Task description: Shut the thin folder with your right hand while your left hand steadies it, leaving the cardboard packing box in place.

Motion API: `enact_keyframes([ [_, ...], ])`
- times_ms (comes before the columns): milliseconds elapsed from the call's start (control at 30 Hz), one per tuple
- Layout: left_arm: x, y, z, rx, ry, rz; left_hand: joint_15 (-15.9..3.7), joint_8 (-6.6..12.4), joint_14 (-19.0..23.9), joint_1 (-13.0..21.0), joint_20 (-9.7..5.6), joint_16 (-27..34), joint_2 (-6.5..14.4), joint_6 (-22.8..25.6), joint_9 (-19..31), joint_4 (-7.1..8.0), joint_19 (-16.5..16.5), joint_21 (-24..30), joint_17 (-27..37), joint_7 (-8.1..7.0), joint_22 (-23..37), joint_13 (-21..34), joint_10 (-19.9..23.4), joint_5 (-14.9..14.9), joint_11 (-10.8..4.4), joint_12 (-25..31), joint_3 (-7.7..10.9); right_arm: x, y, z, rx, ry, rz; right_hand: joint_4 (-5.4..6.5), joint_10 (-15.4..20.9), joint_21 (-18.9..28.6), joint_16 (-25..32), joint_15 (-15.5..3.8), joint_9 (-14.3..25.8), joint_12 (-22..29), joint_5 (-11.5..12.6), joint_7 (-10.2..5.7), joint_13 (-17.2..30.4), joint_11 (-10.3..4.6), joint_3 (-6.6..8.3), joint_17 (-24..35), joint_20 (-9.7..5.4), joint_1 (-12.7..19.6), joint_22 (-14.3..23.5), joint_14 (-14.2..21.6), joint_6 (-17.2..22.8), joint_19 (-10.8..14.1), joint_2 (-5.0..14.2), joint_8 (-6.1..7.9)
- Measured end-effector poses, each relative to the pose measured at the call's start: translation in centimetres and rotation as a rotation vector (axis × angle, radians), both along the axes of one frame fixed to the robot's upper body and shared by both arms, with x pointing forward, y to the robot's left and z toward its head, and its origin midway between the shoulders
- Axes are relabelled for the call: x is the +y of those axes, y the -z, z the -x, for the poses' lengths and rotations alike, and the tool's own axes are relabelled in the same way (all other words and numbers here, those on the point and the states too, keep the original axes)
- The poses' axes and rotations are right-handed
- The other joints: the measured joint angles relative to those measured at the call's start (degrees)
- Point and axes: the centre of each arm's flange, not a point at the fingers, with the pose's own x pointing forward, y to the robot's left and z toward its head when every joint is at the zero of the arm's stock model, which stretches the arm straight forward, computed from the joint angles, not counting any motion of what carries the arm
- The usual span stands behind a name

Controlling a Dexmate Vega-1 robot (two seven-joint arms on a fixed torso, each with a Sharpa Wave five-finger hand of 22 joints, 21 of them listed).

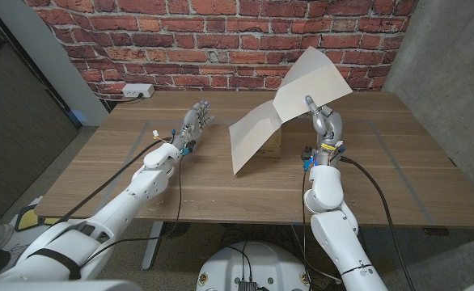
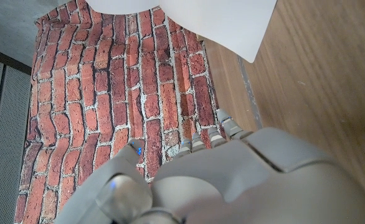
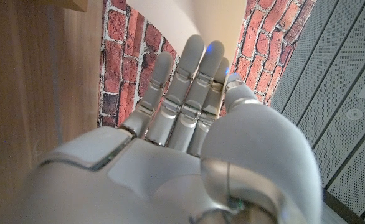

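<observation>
The right hand [image 1: 324, 123] is up off the tabletop [image 1: 221, 190], with its fingers straight and close together. Its fingertips touch the raised flap of the folder [image 1: 281, 113]. It holds the flap between thumb and fingers. The folder is half open, like a tent. One flap leans down to the tabletop and the other sticks up toward 1 o'clock. It sits past the middle of the tabletop, at about 1 o'clock.

A bit of brown box [image 1: 274, 149] peeks out under the folder, touching it.

The left hand [image 1: 193, 123] is at 11 o'clock, well apart from the folder. Its fingers are a little spread and it holds nothing.

The right wrist view shows the fingers [image 3: 182, 87] lined up against the pale flap [image 3: 217, 25]. The left wrist view shows a folder corner [image 2: 232, 25] beyond the left hand [image 2: 232, 180].
</observation>
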Motion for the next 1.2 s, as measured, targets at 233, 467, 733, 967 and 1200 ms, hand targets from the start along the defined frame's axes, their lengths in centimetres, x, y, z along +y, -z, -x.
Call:
enact_keyframes([
  [233,-0.3,0.0,0.5,-0.009,0.017,-0.001,0.15,0.19,0.8,0.4,-0.13,0.4,-0.4,0.7,0.2,-0.23,0.7,0.0,0.0,0.32,0.0,0.0,0.7,0.0,0.27,0.0,-0.24,0.5,-1.1,0.6,-0.046,-0.031,-0.005,-0.02,-0.2,0.6,-0.4,-0.21,0.0,0.0,0.0,0.0,0.3,-0.15,0.35,0.0,-0.01,0.0,-0.4,0.4,0.0,0.0,0.0,0.0],
  [467,-0.6,-0.2,0.9,-0.016,0.034,-0.003,0.49,0.44,2.6,1.3,-0.15,0.4,-1.3,1.7,0.2,-1.19,1.5,0.0,0.0,0.31,0.0,0.0,1.3,0.0,0.56,0.3,-0.38,1.1,-2.3,1.1,-0.089,-0.08,-0.019,0.08,-0.2,1.3,-0.9,-0.17,0.2,0.0,0.0,0.23,0.6,-0.19,0.56,0.0,-0.01,0.0,-0.8,0.6,0.2,0.0,0.0,0.0],
  [733,-1.1,-0.3,1.4,-0.016,0.068,0.002,0.82,1.02,5.8,2.5,-0.09,1.1,-2.5,4.2,0.2,-2.57,2.8,-0.2,0.0,1.22,0.0,0.0,3.4,-0.4,1.42,0.6,-0.47,1.9,-3.7,1.5,-0.125,-0.146,-0.026,0.15,-0.2,1.8,-1.3,-0.32,0.3,0.2,-0.2,0.32,1.0,-0.2,0.97,0.0,-0.01,0.0,-1.1,0.9,0.3,0.0,-0.01,0.4],
  [967,-1.5,-0.3,1.9,-0.007,0.094,0.007,1.51,1.67,9.1,4.3,1.46,1.5,-4.1,6.9,0.2,-4.05,4.7,-0.2,0.0,2.18,0.0,0.3,5.6,-0.9,2.75,0.9,-0.88,2.5,-4.7,1.7,-0.151,-0.189,-0.028,0.15,-0.2,2.4,-1.7,-0.52,0.6,0.2,-0.2,0.32,1.3,-0.2,0.97,0.3,0.0,0.0,-1.5,1.1,0.3,0.0,-0.01,0.4],
  [1200,-1.8,-0.5,2.5,0.006,0.114,0.012,1.83,1.67,10.0,5.2,2.33,1.5,-5.1,7.9,0.2,-4.93,5.6,-0.4,0.0,2.36,0.0,0.3,6.6,-1.3,3.09,0.9,-1.28,3.2,-5.9,1.9,-0.177,-0.232,-0.026,0.16,-0.2,2.9,-1.9,-0.55,0.8,0.2,-0.2,0.42,1.4,-0.21,1.45,0.3,-0.01,-0.2,-1.9,1.2,0.2,0.0,-0.25,0.4],
])
